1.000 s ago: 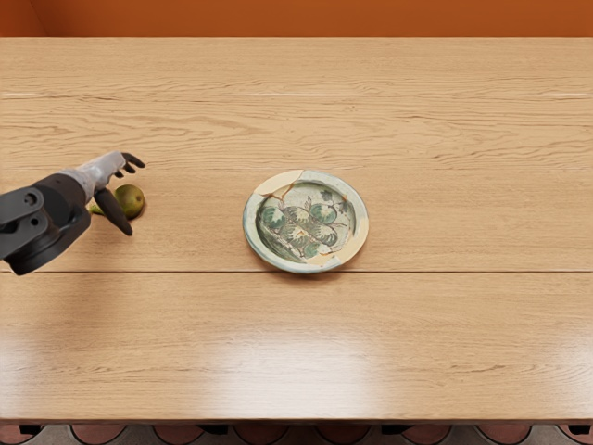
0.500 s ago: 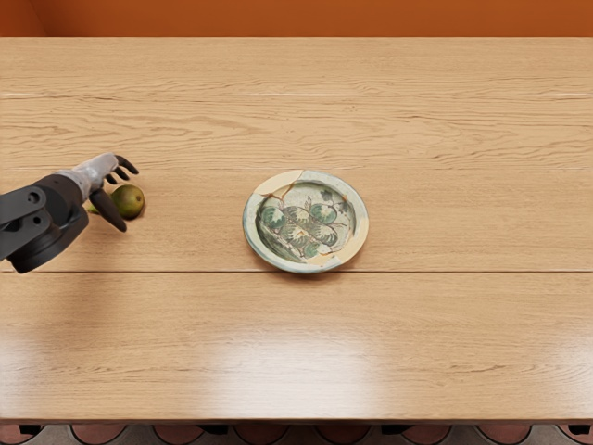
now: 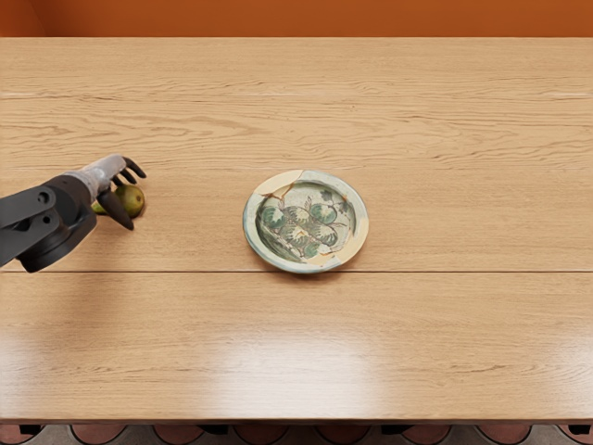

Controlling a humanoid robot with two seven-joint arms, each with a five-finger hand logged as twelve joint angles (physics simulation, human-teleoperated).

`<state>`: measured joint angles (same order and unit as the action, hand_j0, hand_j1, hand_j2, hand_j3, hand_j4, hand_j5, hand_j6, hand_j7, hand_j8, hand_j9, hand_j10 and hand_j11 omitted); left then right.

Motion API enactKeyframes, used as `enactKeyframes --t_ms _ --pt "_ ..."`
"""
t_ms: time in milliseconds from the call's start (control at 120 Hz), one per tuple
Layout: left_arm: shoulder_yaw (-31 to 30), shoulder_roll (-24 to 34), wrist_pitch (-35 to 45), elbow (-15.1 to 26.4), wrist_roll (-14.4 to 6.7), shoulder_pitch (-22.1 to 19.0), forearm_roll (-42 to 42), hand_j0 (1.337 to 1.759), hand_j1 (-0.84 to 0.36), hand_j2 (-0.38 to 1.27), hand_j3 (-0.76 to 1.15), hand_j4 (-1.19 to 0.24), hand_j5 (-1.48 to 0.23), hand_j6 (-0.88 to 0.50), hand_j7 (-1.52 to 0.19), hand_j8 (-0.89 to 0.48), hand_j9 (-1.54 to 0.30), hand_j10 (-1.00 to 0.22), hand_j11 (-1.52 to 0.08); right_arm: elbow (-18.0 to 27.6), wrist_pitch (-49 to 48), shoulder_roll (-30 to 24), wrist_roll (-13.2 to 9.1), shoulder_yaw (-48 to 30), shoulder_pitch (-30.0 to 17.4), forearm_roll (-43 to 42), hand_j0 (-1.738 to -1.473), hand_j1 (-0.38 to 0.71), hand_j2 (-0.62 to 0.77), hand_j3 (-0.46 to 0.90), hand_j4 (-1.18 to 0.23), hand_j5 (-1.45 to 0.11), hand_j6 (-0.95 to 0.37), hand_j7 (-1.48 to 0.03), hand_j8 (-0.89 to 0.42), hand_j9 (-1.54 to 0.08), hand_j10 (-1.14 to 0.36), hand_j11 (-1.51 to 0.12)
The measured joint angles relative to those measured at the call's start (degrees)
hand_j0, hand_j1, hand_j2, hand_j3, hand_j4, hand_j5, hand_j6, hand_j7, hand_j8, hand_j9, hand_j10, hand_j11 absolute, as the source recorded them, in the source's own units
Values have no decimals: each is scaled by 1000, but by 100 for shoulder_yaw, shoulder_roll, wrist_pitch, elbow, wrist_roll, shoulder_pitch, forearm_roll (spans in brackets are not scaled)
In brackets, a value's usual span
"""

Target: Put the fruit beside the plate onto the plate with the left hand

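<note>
Straddling fruit well left of plate, left hand open: fingers spread around it, not yet clamped. Sits on table, clear of plate. Likely faults (judged only): knocks round fruit farther from plate on closing; grips too shallow, drops short of plate.

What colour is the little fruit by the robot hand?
The fruit is yellow-green, best seen in the head view.
</note>
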<state>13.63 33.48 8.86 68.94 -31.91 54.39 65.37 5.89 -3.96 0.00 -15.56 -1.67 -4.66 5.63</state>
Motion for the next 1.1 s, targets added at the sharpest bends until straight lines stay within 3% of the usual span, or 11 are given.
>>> enactKeyframes --t_ms 1100 --pt "8 1 -62 -151 -7 27 10 1656 -224 175 0 -508 -661 -502 -668 -508 -670 -503 -670 0 0 0 0 -9 0 8 -1658 -349 0 0 0 0 -1 0 -1 0 0 0"
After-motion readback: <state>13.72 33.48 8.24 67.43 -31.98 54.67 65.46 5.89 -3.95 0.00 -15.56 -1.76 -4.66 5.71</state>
